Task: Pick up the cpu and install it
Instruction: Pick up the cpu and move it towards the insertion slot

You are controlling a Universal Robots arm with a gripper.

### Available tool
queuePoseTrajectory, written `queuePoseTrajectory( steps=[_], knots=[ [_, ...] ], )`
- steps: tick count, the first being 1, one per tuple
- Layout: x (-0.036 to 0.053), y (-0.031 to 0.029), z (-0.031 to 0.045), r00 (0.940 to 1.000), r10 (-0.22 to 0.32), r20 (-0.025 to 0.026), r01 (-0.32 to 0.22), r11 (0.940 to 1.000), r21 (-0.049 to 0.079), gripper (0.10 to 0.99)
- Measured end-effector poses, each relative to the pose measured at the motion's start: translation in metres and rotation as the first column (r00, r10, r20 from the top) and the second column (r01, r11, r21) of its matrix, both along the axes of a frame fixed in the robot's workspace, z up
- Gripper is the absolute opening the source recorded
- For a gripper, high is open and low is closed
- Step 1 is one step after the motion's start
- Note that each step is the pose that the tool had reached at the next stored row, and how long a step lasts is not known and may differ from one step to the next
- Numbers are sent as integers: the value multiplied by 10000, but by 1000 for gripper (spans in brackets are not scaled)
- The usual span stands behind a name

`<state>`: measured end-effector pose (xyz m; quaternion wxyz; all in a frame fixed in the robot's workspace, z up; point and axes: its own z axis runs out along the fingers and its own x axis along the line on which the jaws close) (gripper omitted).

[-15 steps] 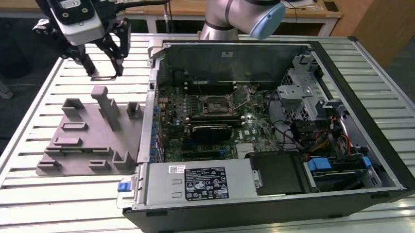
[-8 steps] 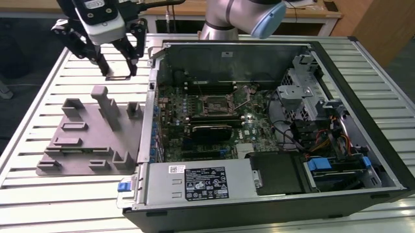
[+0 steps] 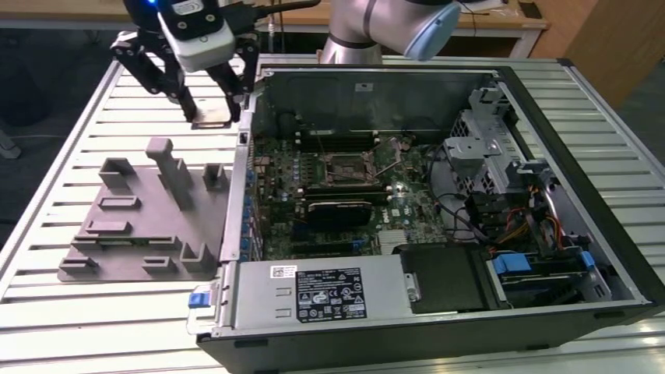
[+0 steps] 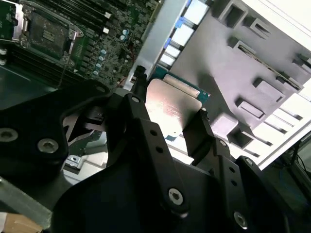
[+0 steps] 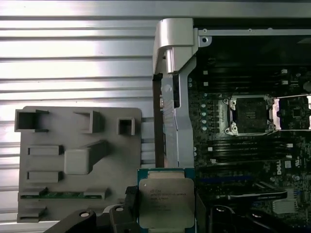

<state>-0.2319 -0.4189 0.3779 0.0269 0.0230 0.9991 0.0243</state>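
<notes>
The jaws grip the small, flat, square silver-grey cpu [image 5: 166, 204] by its edges, above the slatted metal counter [image 3: 104, 323] beside the open black computer case [image 3: 437, 343]. Pick-up looks done (it hangs clear of the grey plastic fixture plate [image 3: 135, 226]); the motherboard's empty socket [image 5: 250, 115] is well apart, so installation remains.

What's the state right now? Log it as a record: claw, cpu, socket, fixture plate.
claw: shut on the cpu, over the slatted table
cpu: gripped by two opposite edges, outside the computer case, near its side wall
socket: open on the motherboard, no chip in it
fixture plate: grey, lying on the table beside the case
</notes>
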Motion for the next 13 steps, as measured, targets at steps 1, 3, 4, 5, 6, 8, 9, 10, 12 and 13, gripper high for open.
queuePoseTrajectory(
  steps=[1,3,4,5,6,8,9,10,12,13],
  knots=[
    [28,0,0,10000,0,-1,0,10000,0,545],
    [86,0,-1,10000,1,-2,-1,10000,1,545],
    [116,0,-1,10000,2,-3,-2,10000,2,545],
    [148,0,-1,10000,1,-5,-1,10000,1,545],
    [179,0,-1,10000,0,-7,0,10000,1,545],
    [240,0,-1,10000,1,-9,-1,10000,1,545],
    [270,0,0,10000,1,-11,-1,10000,1,545],
    [300,0,0,10000,2,-13,-2,10000,0,545],
    [364,0,-1,10000,0,-16,0,10000,1,545],
    [395,0,-1,10000,0,-17,0,10000,1,545]
  ],
)
